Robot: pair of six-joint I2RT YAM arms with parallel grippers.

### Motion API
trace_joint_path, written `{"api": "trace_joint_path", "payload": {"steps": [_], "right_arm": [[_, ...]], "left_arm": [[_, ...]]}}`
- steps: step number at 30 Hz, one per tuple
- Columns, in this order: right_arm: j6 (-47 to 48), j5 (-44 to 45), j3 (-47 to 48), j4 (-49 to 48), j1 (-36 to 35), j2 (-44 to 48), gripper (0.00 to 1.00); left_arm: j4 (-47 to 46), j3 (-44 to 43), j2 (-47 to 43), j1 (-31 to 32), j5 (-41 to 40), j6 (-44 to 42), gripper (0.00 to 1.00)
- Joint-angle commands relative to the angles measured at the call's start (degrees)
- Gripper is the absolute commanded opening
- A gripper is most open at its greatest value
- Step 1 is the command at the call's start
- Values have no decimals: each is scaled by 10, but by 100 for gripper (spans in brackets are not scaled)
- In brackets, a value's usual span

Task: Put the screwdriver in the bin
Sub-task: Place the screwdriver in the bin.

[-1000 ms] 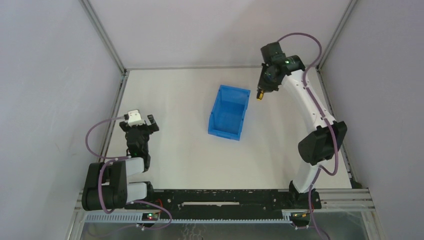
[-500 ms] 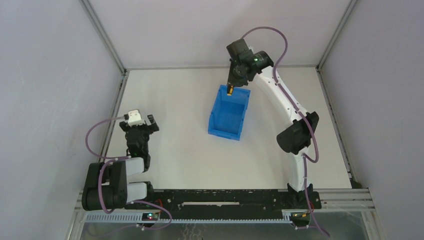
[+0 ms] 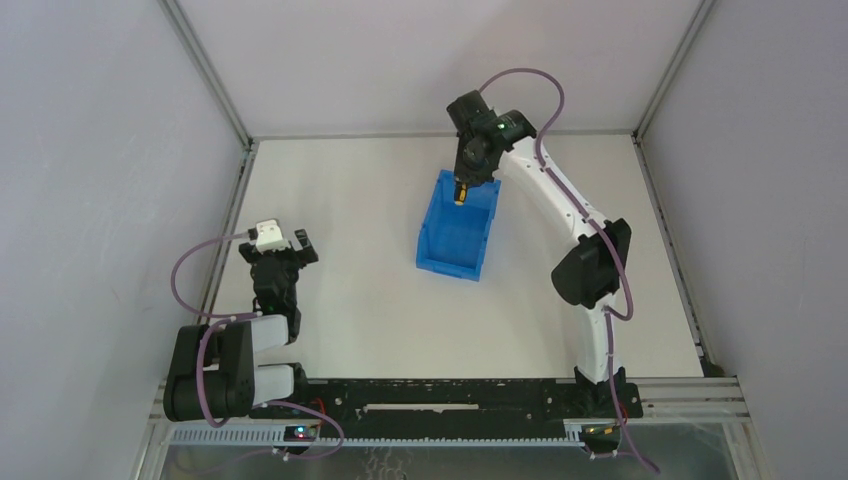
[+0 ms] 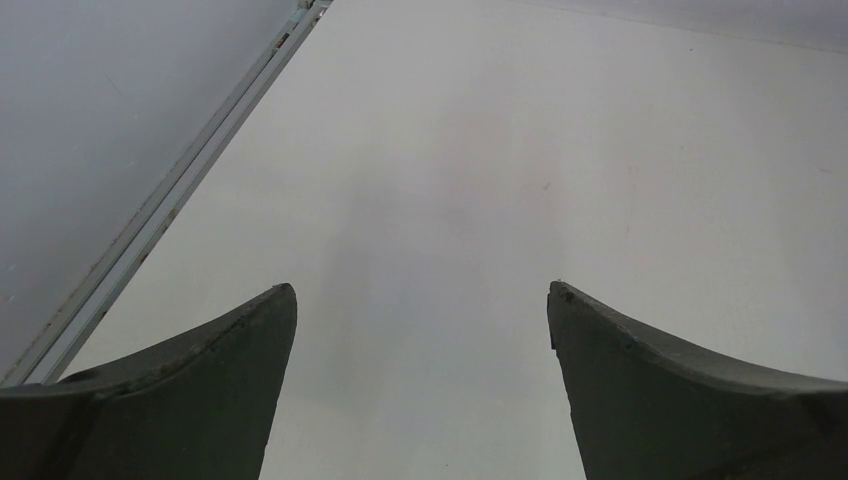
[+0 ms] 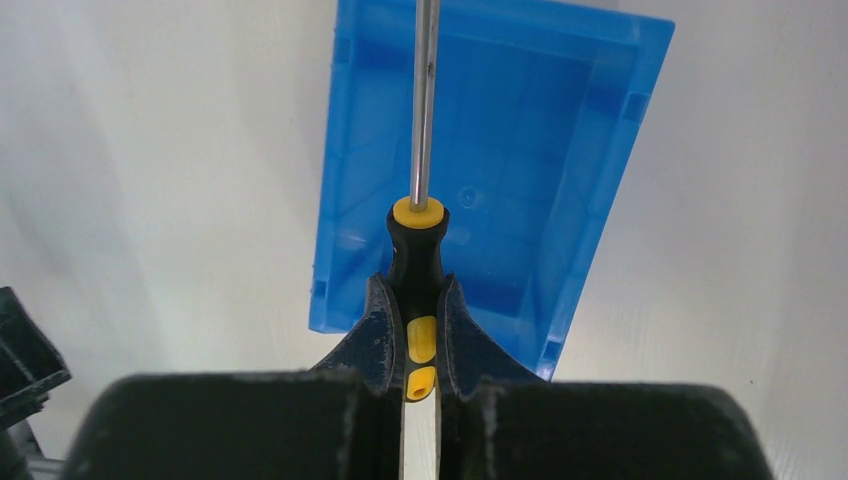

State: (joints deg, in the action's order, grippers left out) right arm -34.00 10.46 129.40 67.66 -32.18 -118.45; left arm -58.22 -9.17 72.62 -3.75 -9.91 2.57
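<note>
Right arm holds the screwdriver (image 3: 460, 190) above the blue bin (image 3: 452, 243).

Overhead view: the bin sits mid-table (image 3: 380, 310); left gripper (image 3: 287, 247) rests apart. Left wrist view: jaws spread over bare table. Right wrist view: right gripper (image 5: 412, 322) jaws pinch the handle, shaft over the bin.

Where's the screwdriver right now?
The screwdriver is clamped by its handle in the right claw, held above the far end of the blue bin, shaft pointing out over the bin's inside in the right wrist view.

White arms (image 3: 560, 190), black joints, purple cables (image 3: 185, 262)
</note>
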Motion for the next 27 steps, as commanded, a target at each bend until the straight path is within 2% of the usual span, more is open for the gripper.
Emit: {"api": "trace_joint_path", "payload": {"steps": [1,27], "right_arm": [[-7,7,-12,-21,-10,-10,0],[32,13,-138,-94,-40,-25,0]], "left_arm": [[-21,-18,-6,3,-6,-10,100],[-21,-19,-5,3,-6,-10,100]]}}
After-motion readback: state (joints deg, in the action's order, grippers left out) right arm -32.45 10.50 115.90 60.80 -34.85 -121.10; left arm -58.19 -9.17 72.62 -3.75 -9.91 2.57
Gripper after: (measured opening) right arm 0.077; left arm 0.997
